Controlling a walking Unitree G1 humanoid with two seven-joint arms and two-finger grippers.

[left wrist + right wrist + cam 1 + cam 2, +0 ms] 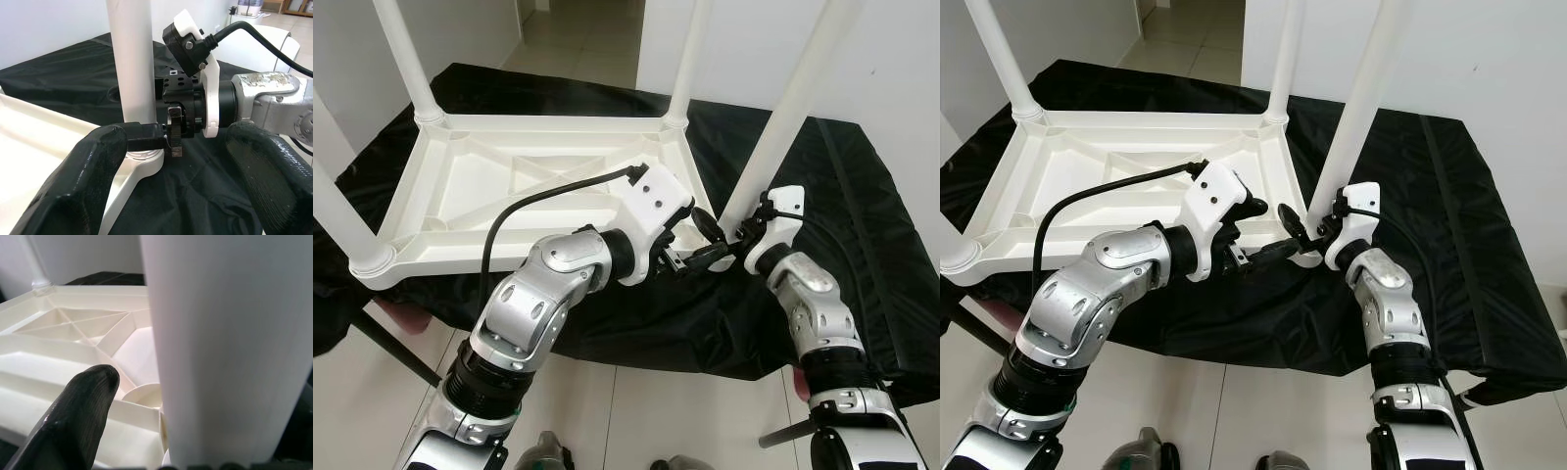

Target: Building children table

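No brand, label or writing can be read on anything here.

An upturned white children's table (pixel 529 186) lies top-down on a desk draped in black cloth (pixel 862 225), its four white legs pointing up. Both hands meet at the near right corner of it. The right hand (pixel 1317 230) sits against the base of the near right leg (pixel 783 117), just where the leg enters its round socket. In the right wrist view that leg (pixel 230 347) stands immediately beyond the hand, with one black finger (pixel 78 416) beside it and the ribbed underside of the tabletop (pixel 63 333) beyond; the fingers seem to straddle the leg, but whether they press on it cannot be told.

The left hand (pixel 697 240) reaches in from the opposite side, its fingers spread apart and closed on nothing. The left wrist view gives what the head views do not: between its two wide black fingers (pixel 73 191) one sees the leg seated in the corner socket (pixel 144 159), and the right hand's finger lying against the leg's foot, with the right wrist's black and white housing just behind it.

A black cable (pixel 548 196) arcs over the tabletop's underside to the left wrist. Pale floor tiles (pixel 656 411) lie below the desk's near edge.
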